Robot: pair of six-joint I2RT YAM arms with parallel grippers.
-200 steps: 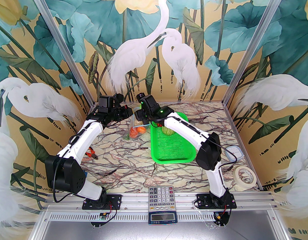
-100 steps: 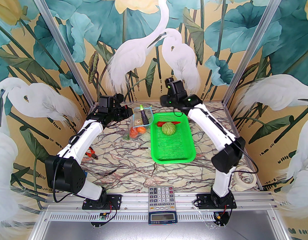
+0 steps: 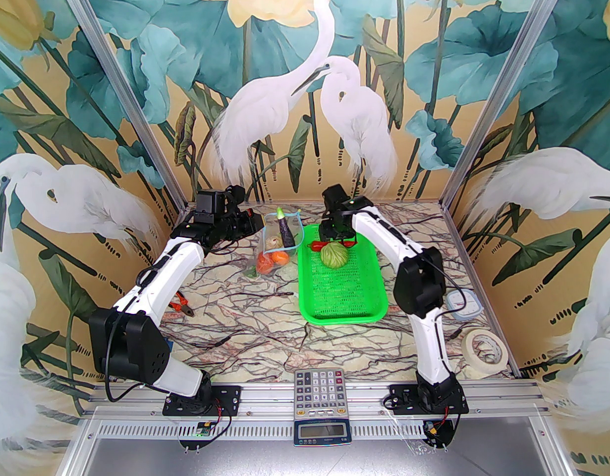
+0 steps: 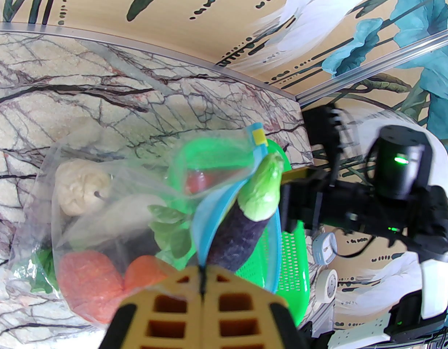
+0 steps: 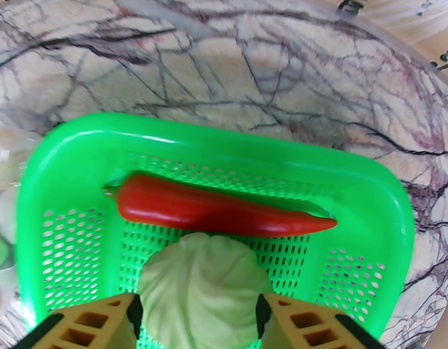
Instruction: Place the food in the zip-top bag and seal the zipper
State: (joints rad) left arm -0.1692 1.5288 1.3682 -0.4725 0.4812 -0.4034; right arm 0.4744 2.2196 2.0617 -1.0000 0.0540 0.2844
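The zip-top bag (image 3: 274,252) lies left of the green basket, holding orange-red tomatoes (image 4: 89,278), a pale bulb (image 4: 82,187) and napa cabbage (image 4: 133,209). A dark purple eggplant (image 3: 286,231) (image 4: 238,231) sticks out of its mouth. My left gripper (image 3: 255,223) (image 4: 202,285) is shut on the light-blue zipper (image 4: 213,209) edge. My right gripper (image 3: 337,242) (image 5: 197,304) is low over the basket's far end and open, a finger on each side of the green cabbage (image 3: 333,256) (image 5: 202,285). The red chili (image 3: 315,245) (image 5: 209,213) lies just beyond the cabbage.
The green mesh basket (image 3: 342,290) (image 5: 82,147) sits mid-table. Pliers (image 3: 182,305) lie by the left arm. A calculator (image 3: 319,389) rests at the near edge. A tape roll (image 3: 484,347) and a small lidded box (image 3: 463,305) sit at the right.
My right arm left the bag, swung up and right, then came down over the basket around the cabbage. The eggplant now stands in the bag's mouth. The left arm held still.
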